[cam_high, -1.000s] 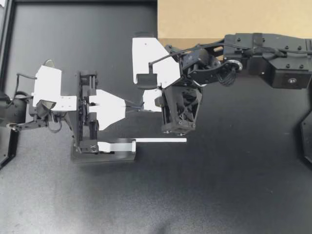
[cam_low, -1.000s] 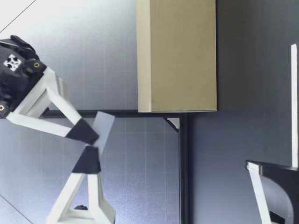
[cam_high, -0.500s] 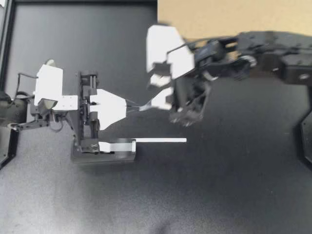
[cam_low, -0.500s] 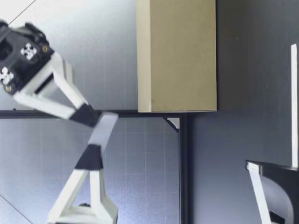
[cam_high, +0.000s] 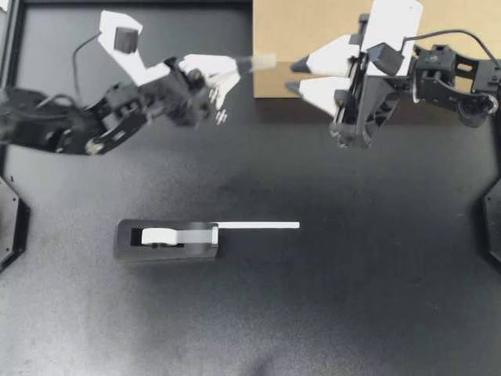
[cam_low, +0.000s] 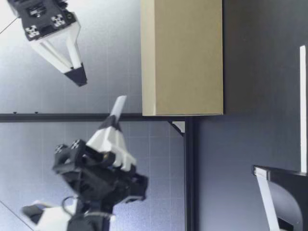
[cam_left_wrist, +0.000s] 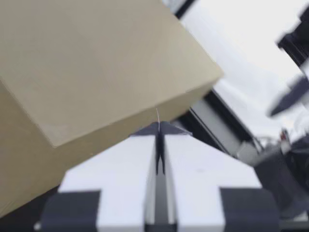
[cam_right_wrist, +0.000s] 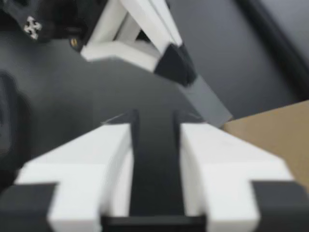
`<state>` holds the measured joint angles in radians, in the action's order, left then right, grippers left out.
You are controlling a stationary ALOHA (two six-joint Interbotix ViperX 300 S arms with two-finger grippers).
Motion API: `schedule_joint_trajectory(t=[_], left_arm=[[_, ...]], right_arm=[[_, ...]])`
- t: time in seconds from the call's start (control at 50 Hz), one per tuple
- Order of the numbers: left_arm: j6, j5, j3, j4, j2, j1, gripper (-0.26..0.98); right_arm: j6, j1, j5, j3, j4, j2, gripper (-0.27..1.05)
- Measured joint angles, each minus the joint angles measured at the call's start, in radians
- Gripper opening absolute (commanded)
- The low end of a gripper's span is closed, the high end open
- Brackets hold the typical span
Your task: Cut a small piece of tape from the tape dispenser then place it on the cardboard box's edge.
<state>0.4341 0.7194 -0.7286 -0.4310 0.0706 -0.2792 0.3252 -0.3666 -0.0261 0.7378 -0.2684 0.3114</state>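
My left tool (cam_high: 232, 70) is clamped on the short translucent piece of tape (cam_high: 263, 61). The tape's free end is above the brown cardboard box (cam_high: 313, 23), at its edge, ready for sticking. My right tool (cam_high: 293, 77), fingers apart and empty, hovers close beside.

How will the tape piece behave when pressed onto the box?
Probably floppy: the tape piece looks edge-thin in the left wrist view. Likely very light: it juts unsupported past my left gripper toward the cardboard box.
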Motion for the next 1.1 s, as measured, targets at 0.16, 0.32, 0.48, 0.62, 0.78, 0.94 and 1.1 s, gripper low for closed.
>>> schedule_joint_trajectory(t=[0.16,0.32,0.48,0.62,0.78,0.94,1.1], left_arm=[[0.163,0.002,0.029,0.031,0.083,-0.041,-0.13],[0.262,0.032,0.04,0.055,0.12,-0.058,-0.13],[0.288,0.061,0.041,0.057,0.14,-0.075,-0.13],[0.296,0.063,0.041,0.057,0.15,-0.08,-0.13],[0.322,0.063,0.041,0.057,0.161,-0.087,-0.13],[0.325,0.063,0.041,0.058,0.166,-0.092,-0.13],[0.327,0.061,0.04,0.058,0.176,-0.092,-0.13]], right_arm=[[0.002,-0.034,-0.1,0.011,0.0,-0.051,-0.01],[0.006,-0.046,-0.156,0.011,0.0,-0.114,-0.1],[0.014,-0.055,-0.178,0.008,0.0,-0.166,-0.11],[0.014,-0.064,-0.179,-0.009,0.003,-0.206,-0.11],[0.014,-0.078,-0.181,-0.038,0.009,-0.256,-0.11],[0.014,-0.089,-0.181,-0.061,0.018,-0.299,-0.11],[0.014,-0.101,-0.181,-0.087,0.025,-0.342,-0.11]])
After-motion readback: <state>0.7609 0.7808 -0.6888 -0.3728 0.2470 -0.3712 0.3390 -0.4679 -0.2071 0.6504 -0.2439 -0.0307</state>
